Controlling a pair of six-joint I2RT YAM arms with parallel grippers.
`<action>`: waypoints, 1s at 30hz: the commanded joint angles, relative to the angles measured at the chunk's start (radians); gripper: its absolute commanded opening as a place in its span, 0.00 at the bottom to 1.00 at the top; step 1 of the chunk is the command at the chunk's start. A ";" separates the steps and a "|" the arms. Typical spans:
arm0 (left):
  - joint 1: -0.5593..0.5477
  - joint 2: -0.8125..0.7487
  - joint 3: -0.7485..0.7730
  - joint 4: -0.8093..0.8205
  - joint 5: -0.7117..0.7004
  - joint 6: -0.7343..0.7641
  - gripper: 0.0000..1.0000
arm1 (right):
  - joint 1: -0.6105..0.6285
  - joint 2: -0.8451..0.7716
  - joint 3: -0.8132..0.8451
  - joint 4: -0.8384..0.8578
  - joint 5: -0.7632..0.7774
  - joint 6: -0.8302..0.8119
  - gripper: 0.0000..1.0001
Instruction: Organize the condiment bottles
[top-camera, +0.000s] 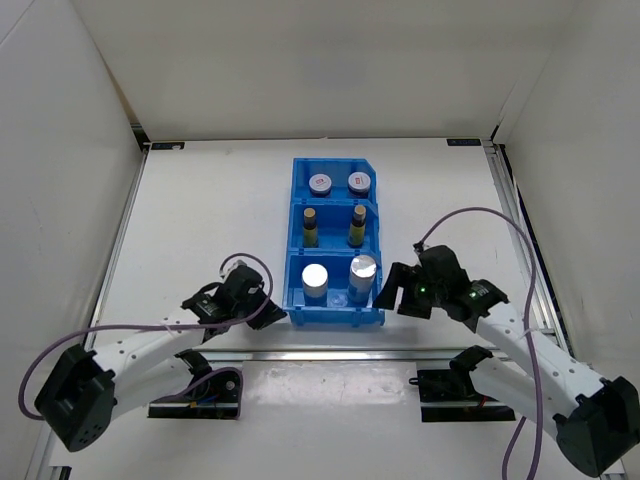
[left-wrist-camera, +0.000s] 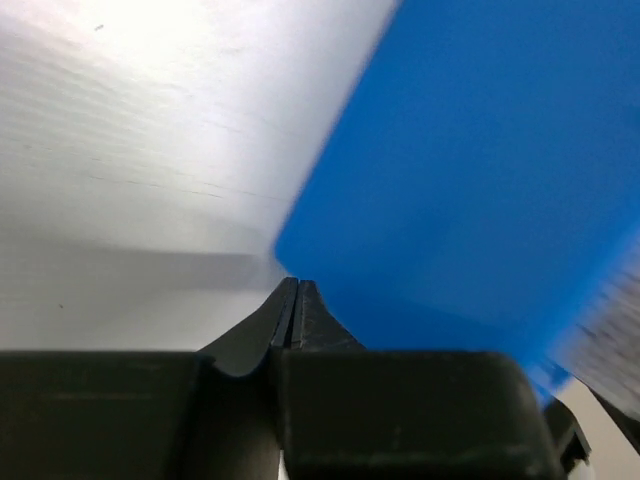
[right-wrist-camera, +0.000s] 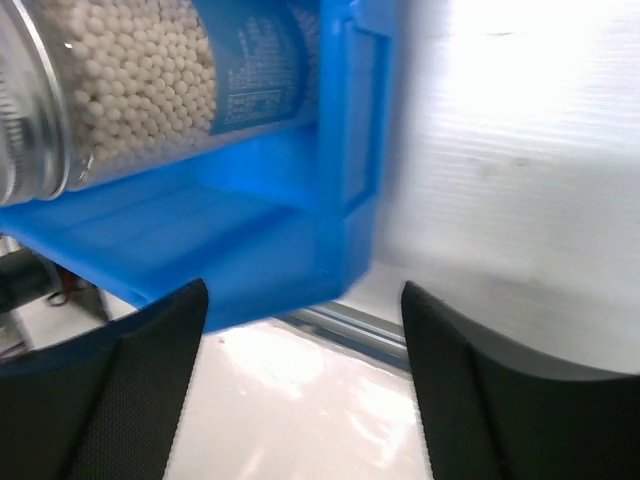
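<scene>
From where I stand, all six containers sit inside the blue three-compartment plastic bin (top-camera: 335, 316). The two squat jars with greyish red-marked lids (top-camera: 321, 183) are in the far compartment, the two slim dark amber bottles (top-camera: 310, 227) in the middle, and the two silver-topped pale cylinders (top-camera: 315, 277) in the near one. Each stands upright.

The right gripper (top-camera: 388, 290) hangs just off the bin's near right corner, fingers spread wide with nothing between them. Its wrist camera shows the bead-filled right cylinder (right-wrist-camera: 120, 90) just past the bin wall (the bottle nearest to any fingers, lying inward, toward the left arm). The left gripper (top-camera: 276, 314) is at the near left corner, fingers pressed together and empty, tips beside the blue wall.

I'd judge the sorting finished, so what remains is to back away without nudging the bin.
</scene>
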 joint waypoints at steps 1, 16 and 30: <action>-0.011 -0.107 0.081 -0.115 -0.082 0.038 0.14 | 0.005 -0.036 0.120 -0.190 0.128 -0.053 0.83; 0.010 -0.303 0.576 -0.606 -0.616 0.492 1.00 | 0.005 -0.030 0.517 -0.489 0.599 -0.259 1.00; 0.019 -0.471 0.621 -0.617 -1.012 0.723 1.00 | 0.005 -0.012 0.560 -0.511 0.686 -0.325 1.00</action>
